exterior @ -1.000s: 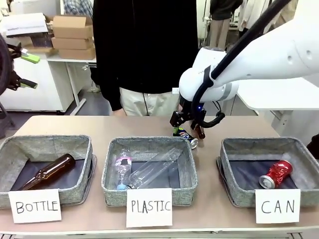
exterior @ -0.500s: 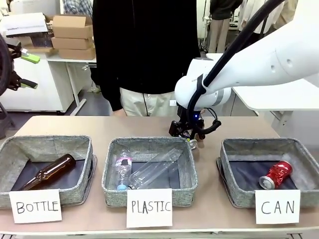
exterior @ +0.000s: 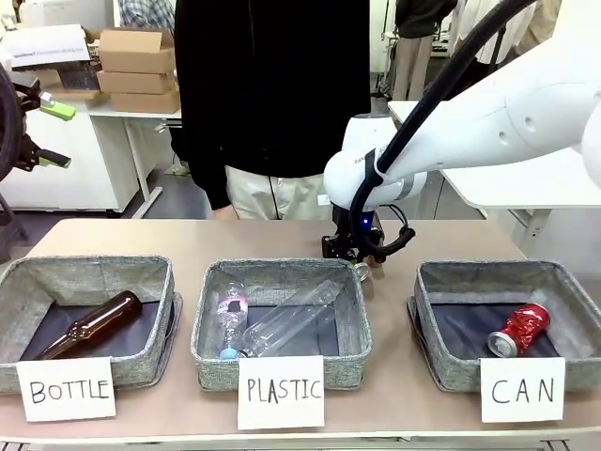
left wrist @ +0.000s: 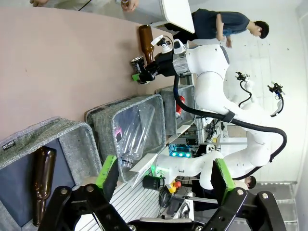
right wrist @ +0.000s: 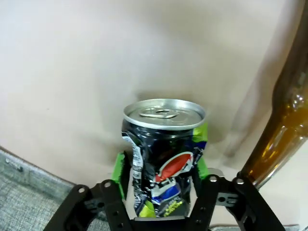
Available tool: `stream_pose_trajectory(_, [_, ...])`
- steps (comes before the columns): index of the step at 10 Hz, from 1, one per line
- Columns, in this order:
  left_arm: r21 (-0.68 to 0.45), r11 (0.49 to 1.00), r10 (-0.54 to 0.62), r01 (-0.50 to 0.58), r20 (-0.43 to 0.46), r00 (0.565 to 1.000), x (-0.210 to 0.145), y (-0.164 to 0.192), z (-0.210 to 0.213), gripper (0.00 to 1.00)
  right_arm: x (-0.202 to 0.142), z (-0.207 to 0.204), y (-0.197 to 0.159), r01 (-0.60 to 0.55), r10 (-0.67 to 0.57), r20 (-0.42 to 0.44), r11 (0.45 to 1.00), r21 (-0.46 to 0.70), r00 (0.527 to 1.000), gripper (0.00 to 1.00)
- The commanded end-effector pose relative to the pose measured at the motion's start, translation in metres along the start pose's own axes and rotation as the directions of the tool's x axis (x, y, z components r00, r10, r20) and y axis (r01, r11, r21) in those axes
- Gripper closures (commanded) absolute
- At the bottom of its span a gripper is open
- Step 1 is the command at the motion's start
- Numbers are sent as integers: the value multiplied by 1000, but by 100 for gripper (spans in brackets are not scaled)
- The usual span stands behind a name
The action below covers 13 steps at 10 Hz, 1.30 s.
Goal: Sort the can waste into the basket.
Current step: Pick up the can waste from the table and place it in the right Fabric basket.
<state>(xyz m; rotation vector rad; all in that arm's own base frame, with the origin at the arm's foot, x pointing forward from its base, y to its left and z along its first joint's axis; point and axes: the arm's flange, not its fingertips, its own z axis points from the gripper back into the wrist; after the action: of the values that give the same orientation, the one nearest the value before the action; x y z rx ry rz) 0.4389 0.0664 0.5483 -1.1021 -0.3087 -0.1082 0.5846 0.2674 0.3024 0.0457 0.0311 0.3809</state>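
A crushed dark blue and silver can (right wrist: pixel 162 149) lies on the table behind the middle basket, its silver end (exterior: pixel 362 272) peeping out under my right gripper (exterior: pixel 355 256). In the right wrist view the green pads (right wrist: pixel 118 168) press on both sides of this can, so the right gripper (right wrist: pixel 159 168) is shut on it. A crushed red can (exterior: pixel 519 329) lies in the grey basket (exterior: pixel 563 282) signed "CAN". My left gripper (left wrist: pixel 163 168) hangs open and holds nothing, high over the left side of the table.
A brown glass bottle (right wrist: pixel 279 125) lies close beside the held can. The "PLASTIC" basket (exterior: pixel 211 324) holds clear bottles, the "BOTTLE" basket (exterior: pixel 19 282) a brown bottle (exterior: pixel 92 323). A person in black (exterior: pixel 272 94) stands at the far edge.
My right gripper has come down and slightly left onto the dark can, and its jaws have closed around it. The left arm has not moved.
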Motion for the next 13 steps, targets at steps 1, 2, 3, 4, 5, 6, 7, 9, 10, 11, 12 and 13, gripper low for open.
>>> stream_pose_trajectory(1, [7, 1000, 10, -10, -11, 1000, -2, -3, 1, 0, 6, -2, 4, 27, -27, -13, 999, -34, 1000, 100])
stream_pose_trajectory(2, [7, 1000, 10, -10, -11, 1000, -2, -3, 1, 0, 5, 0, 2, 35, -35, -8, 999, -40, 999, 100])
stream_pose_trajectory(3, [7, 1000, 10, -10, -11, 1000, -2, -3, 1, 0, 4, 1, 0, 39, -40, -6, 999, -36, 999, 97])
stream_pose_trajectory(4, [7, 1000, 10, -10, -11, 1000, -2, -3, 1, 0, 4, 0, 0, 40, -40, -7, 998, -37, 999, 100])
stream_pose_trajectory(5, [7, 1000, 10, -10, -11, 1000, -2, -3, 1, 0, 4, 0, 0, 40, -40, -8, 998, -39, 999, 100])
stream_pose_trajectory(6, [7, 1000, 10, -10, -11, 1000, -2, -3, 1, 0, 4, 2, -1, 41, -41, -3, 999, -36, 999, 100])
stream_pose_trajectory(7, [7, 1000, 10, -10, -11, 1000, -2, -3, 1, 0, 2, 7, -3, 47, -47, 6, 998, -31, 999, 100])
stream_pose_trajectory(9, [7, 1000, 10, -10, -11, 1000, -2, -3, 1, 0, -5, 29, -8, 54, -53, 50, 998, -14, 997, 100])
stream_pose_trajectory(10, [7, 1000, 10, -10, -11, 1000, -2, -3, 1, 0, -13, 48, -8, 47, -47, 74, 999, -8, 996, 100])
stream_pose_trajectory(11, [7, 1000, 10, -10, -11, 1000, -2, -3, 1, 0, -33, 84, -12, 31, -31, 100, 1000, -3, 995, 100])
stream_pose_trajectory(12, [7, 1000, 10, -10, -11, 1000, -2, -3, 1, 0, -63, 124, -20, -4, 1, 81, 999, 38, 997, 100])
stream_pose_trajectory(13, [7, 1000, 10, -10, -11, 1000, -2, -3, 1, 0, -107, 160, -32, -76, 72, 46, 992, 102, 996, 100])
